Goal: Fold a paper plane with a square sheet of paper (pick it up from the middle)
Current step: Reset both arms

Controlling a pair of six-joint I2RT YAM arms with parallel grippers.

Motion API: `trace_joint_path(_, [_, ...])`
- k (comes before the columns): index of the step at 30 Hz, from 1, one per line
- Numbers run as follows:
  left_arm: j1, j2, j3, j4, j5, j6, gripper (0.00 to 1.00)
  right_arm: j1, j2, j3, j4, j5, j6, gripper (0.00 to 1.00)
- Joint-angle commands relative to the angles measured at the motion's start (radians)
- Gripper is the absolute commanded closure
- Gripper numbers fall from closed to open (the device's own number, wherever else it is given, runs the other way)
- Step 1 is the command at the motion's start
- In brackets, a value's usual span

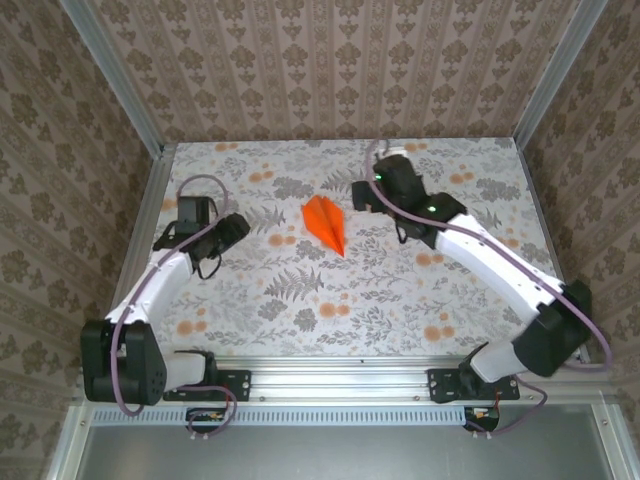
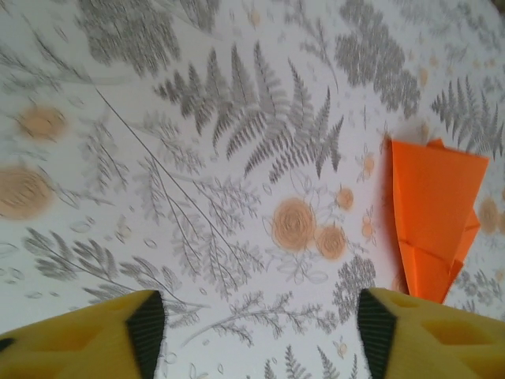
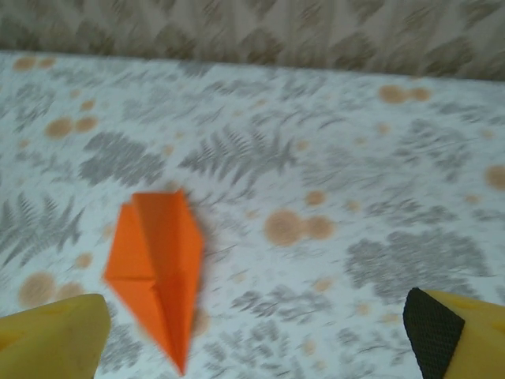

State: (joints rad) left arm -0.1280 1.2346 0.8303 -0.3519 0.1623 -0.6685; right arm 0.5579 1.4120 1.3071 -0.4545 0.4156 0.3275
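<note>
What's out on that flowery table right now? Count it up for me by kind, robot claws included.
Orange paper plane: 1
Grippers: 2, the left gripper and the right gripper, both open and holding nothing
Total: 3

Staged robot test cell, aluminium frame [image 1: 112, 80] around damask-patterned wall panels [image 1: 330, 60], worktop [image 1: 300, 300] covered in a flower-and-fern print, left arm [image 1: 165, 278] and right arm [image 1: 500, 262] bolted to a metal rail [image 1: 340, 372].
</note>
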Motion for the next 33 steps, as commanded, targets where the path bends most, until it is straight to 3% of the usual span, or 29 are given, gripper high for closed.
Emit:
trace_joint_path(1, [0.02,-0.057,0.03,-0.037,-0.139,0.119,0.21,-0.081,-0.103,-0.122,0.096,0.091,-0.021,0.0])
trace_joint_path(5, [0.026,-0.119,-0.007,0.047,-0.258,0.222,0.0,-0.203,-0.189,-0.256,0.171,0.13,-0.044,0.0])
trace_joint_path(12, [0.064,-0.161,-0.128,0.246,-0.45,0.32,0.0,-0.369,-0.237,-0.512,0.43,0.172,-0.078,0.0])
trace_joint_path(18, [0.091,-0.114,-0.219,0.401,-0.552,0.427,0.0,-0.437,-0.227,-0.674,0.635,0.156,-0.137,0.0])
trace_joint_path(23, [0.096,-0.103,-0.33,0.598,-0.508,0.557,0.0,-0.441,-0.198,-0.797,0.831,0.142,-0.259,0.0])
trace_joint_path(27, [0.104,-0.072,-0.418,0.8,-0.392,0.635,0.0,-0.445,-0.176,-0.92,1.088,0.01,-0.326,0.0])
trace_joint_path(33, [0.133,0.03,-0.48,1.032,-0.217,0.699,0.0,-0.466,-0.085,-0.97,1.265,-0.112,-0.318,0.0])
